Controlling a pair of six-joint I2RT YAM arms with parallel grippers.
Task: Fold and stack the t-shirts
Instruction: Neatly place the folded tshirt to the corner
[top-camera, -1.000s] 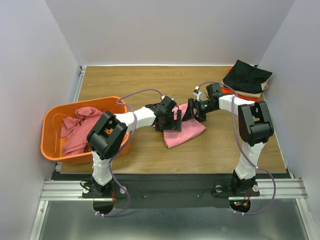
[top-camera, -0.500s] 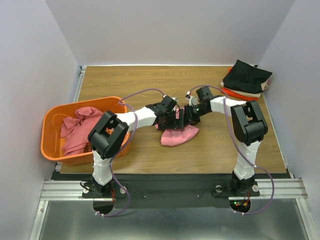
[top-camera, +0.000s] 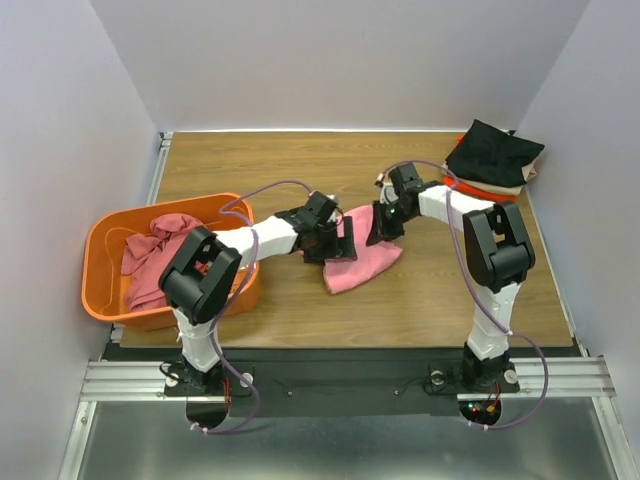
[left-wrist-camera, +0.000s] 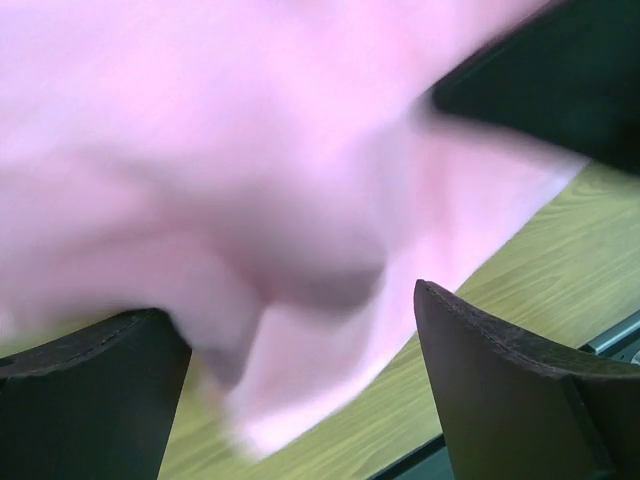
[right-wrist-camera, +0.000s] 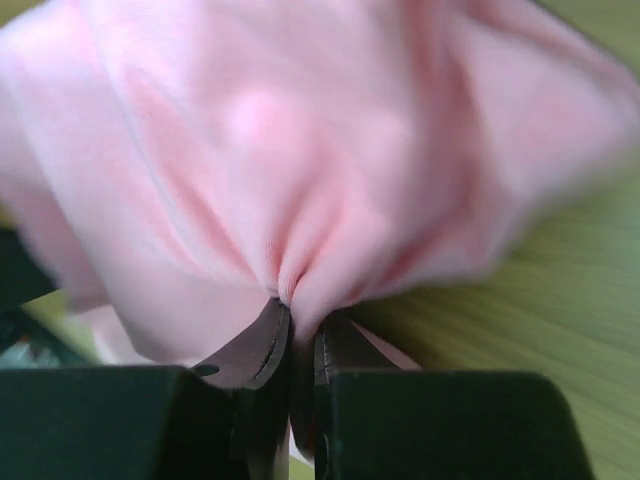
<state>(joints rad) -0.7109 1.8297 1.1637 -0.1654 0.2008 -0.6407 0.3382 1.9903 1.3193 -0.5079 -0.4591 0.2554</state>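
Observation:
A light pink t-shirt (top-camera: 362, 264) lies crumpled at the middle of the table. My right gripper (top-camera: 379, 229) is at its far right edge, shut on a bunched fold of the pink t-shirt (right-wrist-camera: 300, 150); its fingers (right-wrist-camera: 262, 345) pinch the cloth tight. My left gripper (top-camera: 338, 243) sits at the shirt's left side, open, and the blurred pink cloth (left-wrist-camera: 250, 150) hangs just over its wide-apart fingers (left-wrist-camera: 500, 390). A darker rose t-shirt (top-camera: 152, 256) lies heaped in the basket. Folded black (top-camera: 492, 152), red-orange (top-camera: 468, 186) and beige (top-camera: 524, 176) t-shirts are stacked at the back right.
The orange slotted basket (top-camera: 165, 207) stands at the table's left side, close to the left arm's base. Grey walls close in the table on three sides. Bare wood shows behind and in front of the pink shirt.
My right gripper was already at the pink shirt and has just shut on its edge. The left gripper stays open and has shifted a little left.

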